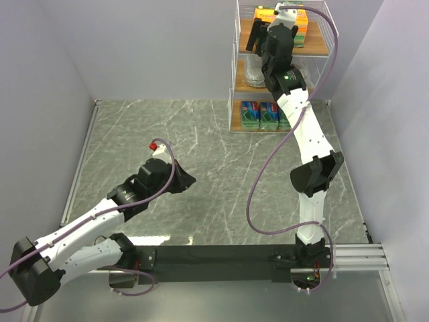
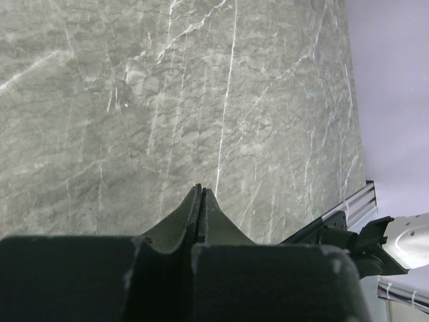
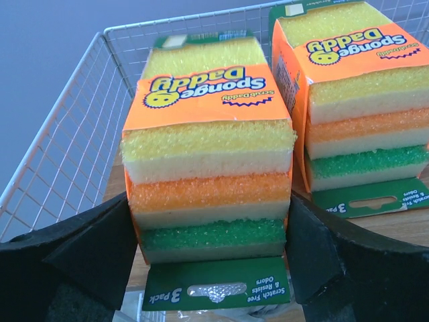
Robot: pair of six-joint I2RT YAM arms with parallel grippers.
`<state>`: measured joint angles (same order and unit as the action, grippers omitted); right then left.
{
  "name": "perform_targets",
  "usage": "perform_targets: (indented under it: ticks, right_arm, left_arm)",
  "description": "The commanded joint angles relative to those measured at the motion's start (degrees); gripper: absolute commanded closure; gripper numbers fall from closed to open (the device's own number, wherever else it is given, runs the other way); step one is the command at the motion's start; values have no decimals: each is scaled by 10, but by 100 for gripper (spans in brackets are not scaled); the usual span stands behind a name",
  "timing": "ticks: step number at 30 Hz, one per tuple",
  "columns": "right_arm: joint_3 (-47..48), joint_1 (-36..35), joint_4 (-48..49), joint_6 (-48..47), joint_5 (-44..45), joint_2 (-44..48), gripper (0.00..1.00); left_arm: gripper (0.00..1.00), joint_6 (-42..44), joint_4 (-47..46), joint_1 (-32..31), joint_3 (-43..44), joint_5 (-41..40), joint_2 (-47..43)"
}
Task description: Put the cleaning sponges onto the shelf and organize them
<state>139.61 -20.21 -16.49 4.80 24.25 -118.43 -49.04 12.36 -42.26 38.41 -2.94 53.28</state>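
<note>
The shelf stands at the far right of the table. My right gripper reaches into its top tier. In the right wrist view it is open around an orange sponge pack, with one finger at each side. A second orange pack stands just to its right on the wooden board, inside the white wire mesh. Silvery packs lie on the middle tier. Blue-and-green packs stand on the bottom tier, one partly hidden by my arm. My left gripper is shut and empty over bare tabletop.
The grey marble tabletop is walled on the left, back and right. An aluminium rail and the black base bar run along the near edge. The right arm's base and the rail also show in the left wrist view.
</note>
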Motion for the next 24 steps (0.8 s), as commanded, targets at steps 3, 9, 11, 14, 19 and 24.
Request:
perform_targets:
  ticks: [3, 9, 11, 14, 19, 24]
  right_arm:
    - [15, 3, 21, -6, -3, 14, 14]
    - [9, 3, 23, -7, 1, 22, 14]
    - [8, 3, 22, -7, 4, 33, 14]
    - [-3, 3, 26, -12, 14, 46, 14]
    - [-1, 3, -6, -14, 31, 54, 13]
    - [17, 3, -41, -21, -4, 38, 12]
  left_arm:
    - [99, -6, -4, -2, -9, -10, -13]
    - [99, -6, -3, -2, -11, -11, -17]
    - [99, -7, -3, -2, -12, -10, -19]
    - [99, -8, -7, -2, -14, -10, -19]
    - [99, -10, -12, -2, -16, -8, -16]
    - [99, -10, -14, -2, -17, -6, -13]
